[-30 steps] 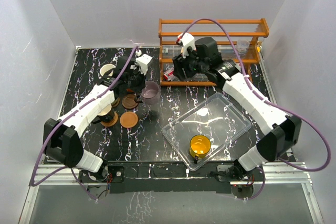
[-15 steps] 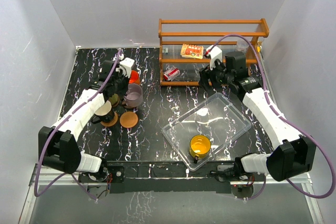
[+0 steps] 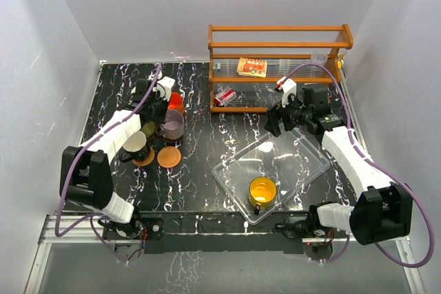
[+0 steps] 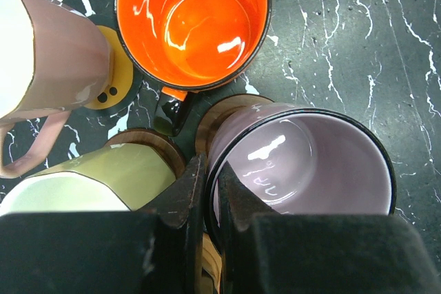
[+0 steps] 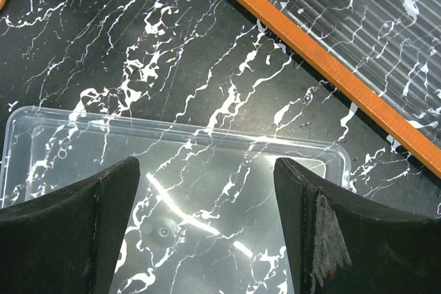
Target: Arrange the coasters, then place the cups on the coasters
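**Mugs gather on coasters as one waits in the tray.** The left gripper (image 4: 210, 170) pinches the rim of the mauve cup (image 4: 303, 163), one finger inside the wall and one outside, well to the left of the clear tray (image 3: 296, 163). The mauve cup stands upright over a dark brown coaster (image 4: 219, 107). The coaster's edge shows beneath the cup, but whether the base rests on it cannot be told.

It forms the tray-facing side of a tight cluster of mugs:
- The orange-red cup (image 4: 193, 22) stands just beside the mauve cup, a little farther from the tray.
- The pale pink cup (image 4: 62, 60) sits on an amber coaster (image 4: 118, 67), on the side of the cluster away from the tray.
- The olive-cream cup (image 4: 103, 184) sits on a second dark brown coaster (image 4: 148, 139), also on the side away from the tray.

A bare orange-brown coaster (image 3: 169, 157) lies flat on the black marbled table (image 3: 207, 191), between the cluster and the tray's left corner.

The yellow cup (image 3: 262, 191) stands upright inside the tray, near its front corner.

The right gripper (image 5: 207, 170) hangs over the tray's far corner with its fingers spread wide and nothing between them. A wooden rack (image 3: 279, 46) stands behind the tray against the back wall.
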`<move>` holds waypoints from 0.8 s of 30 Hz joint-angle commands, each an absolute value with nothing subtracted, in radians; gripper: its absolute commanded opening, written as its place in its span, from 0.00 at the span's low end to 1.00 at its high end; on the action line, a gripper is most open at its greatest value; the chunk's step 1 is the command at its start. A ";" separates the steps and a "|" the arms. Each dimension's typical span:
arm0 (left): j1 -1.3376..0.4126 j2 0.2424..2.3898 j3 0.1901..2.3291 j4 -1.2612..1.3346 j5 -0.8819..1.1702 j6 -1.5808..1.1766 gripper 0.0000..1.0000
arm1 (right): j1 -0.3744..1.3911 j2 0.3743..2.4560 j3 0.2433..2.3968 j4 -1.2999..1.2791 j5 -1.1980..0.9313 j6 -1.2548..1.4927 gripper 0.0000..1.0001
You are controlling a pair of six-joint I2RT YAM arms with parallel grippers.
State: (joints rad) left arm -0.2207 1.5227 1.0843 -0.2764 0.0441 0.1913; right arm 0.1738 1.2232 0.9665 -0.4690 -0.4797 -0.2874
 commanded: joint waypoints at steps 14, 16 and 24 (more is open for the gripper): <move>-0.197 1.542 1.116 -0.204 0.074 0.207 0.00 | 0.169 1.208 0.963 -0.408 -0.520 -0.307 0.79; -0.196 1.546 1.114 -0.204 0.075 0.207 0.00 | 0.168 1.210 0.963 -0.409 -0.520 -0.307 0.79; -0.195 1.554 1.112 -0.205 0.074 0.210 0.00 | 0.168 1.212 0.962 -0.410 -0.520 -0.310 0.80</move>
